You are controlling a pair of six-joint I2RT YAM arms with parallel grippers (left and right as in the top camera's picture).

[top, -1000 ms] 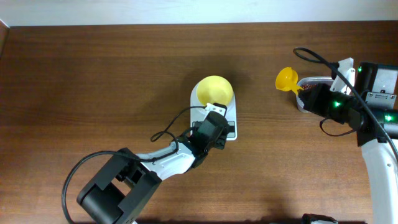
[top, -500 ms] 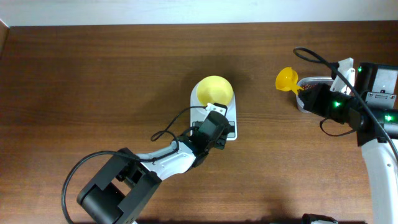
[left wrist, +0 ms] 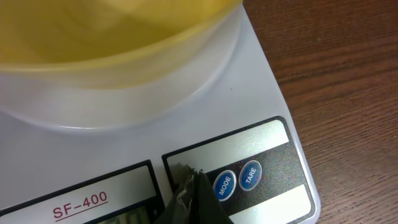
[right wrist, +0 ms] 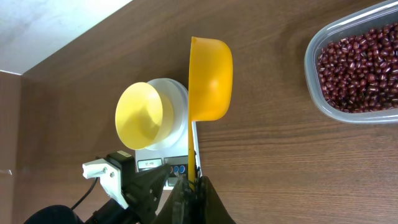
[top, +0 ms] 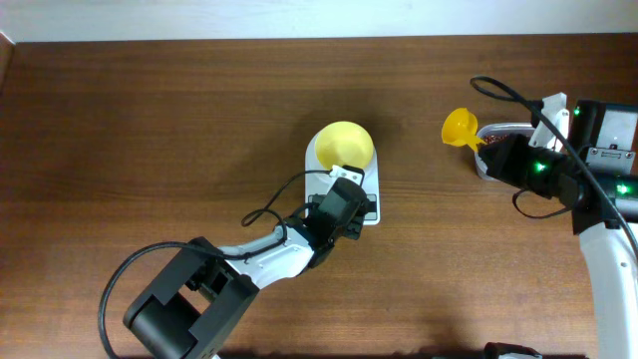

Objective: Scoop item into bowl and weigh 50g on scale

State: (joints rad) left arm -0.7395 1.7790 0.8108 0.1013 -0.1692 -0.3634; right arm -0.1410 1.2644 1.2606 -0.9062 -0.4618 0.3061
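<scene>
The pale yellow bowl stands on the white scale at the table's middle; it also shows in the left wrist view and the right wrist view. My left gripper is shut, its tips touching the scale's front panel beside the blue buttons. My right gripper is shut on the handle of a yellow scoop, held above the table left of the clear container of reddish-brown beans. The scoop looks empty.
The clear container sits at the right, mostly hidden under my right arm. My left arm stretches from the front edge up to the scale. A pale wall edge runs along the far side.
</scene>
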